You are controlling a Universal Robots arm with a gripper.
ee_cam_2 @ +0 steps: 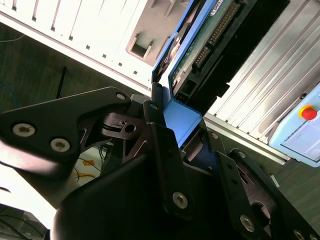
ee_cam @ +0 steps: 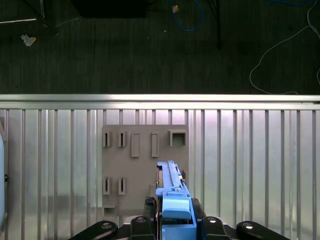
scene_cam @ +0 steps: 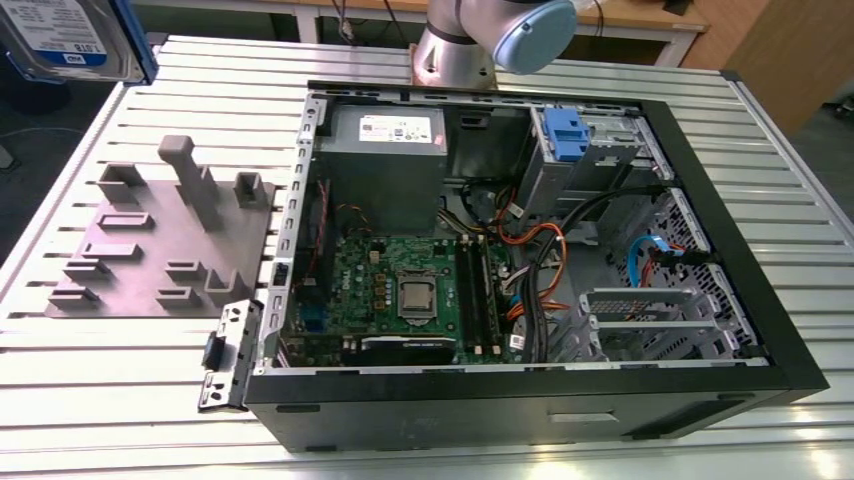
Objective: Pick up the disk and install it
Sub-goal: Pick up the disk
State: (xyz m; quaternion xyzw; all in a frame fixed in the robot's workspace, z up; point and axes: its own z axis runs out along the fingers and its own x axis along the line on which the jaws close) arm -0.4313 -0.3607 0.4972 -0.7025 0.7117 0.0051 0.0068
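The disk, silver-grey with a white-and-blue label and a blue bracket, hangs high at the exterior view's upper left, off the table. In the first wrist view the disk stands edge-on between my black fingers. My gripper is shut on its blue bracket, above the grey fixture plate. The second wrist view shows the same hold: the gripper clamps the blue bracket, and the disk shows its circuit-board side.
An open computer case lies on the slatted metal table, with a grey power-supply box, a motherboard and a drive bay with a blue latch. The grey fixture plate sits at the case's left.
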